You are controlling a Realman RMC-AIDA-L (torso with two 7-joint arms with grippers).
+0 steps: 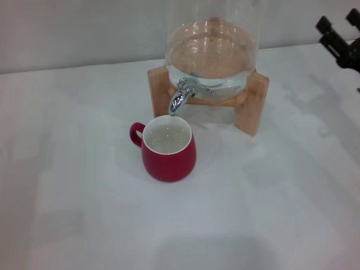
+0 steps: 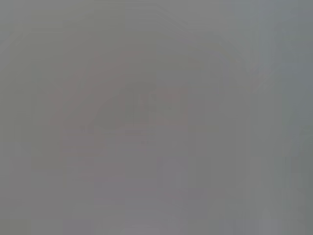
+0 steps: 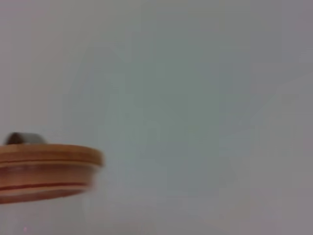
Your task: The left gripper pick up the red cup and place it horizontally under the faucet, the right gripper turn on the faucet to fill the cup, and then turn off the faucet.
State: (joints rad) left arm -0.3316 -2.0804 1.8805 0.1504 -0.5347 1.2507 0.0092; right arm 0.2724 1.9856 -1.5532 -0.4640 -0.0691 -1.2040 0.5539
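Note:
The red cup (image 1: 169,160) stands upright on the white table, its mouth just below the spout of the chrome faucet (image 1: 179,99) and its handle pointing to the left. No stream shows from the spout. My right gripper (image 1: 338,23) hangs at the far right edge of the head view, well away from the faucet, with its black fingers spread apart and nothing between them. My left gripper is out of view, and the left wrist view shows only plain grey.
The faucet sits on a clear glass dispenser (image 1: 214,50) resting on a wooden stand (image 1: 250,109) at the back of the white table (image 1: 84,214). The right wrist view shows the dispenser's wooden lid (image 3: 46,169) against a pale wall.

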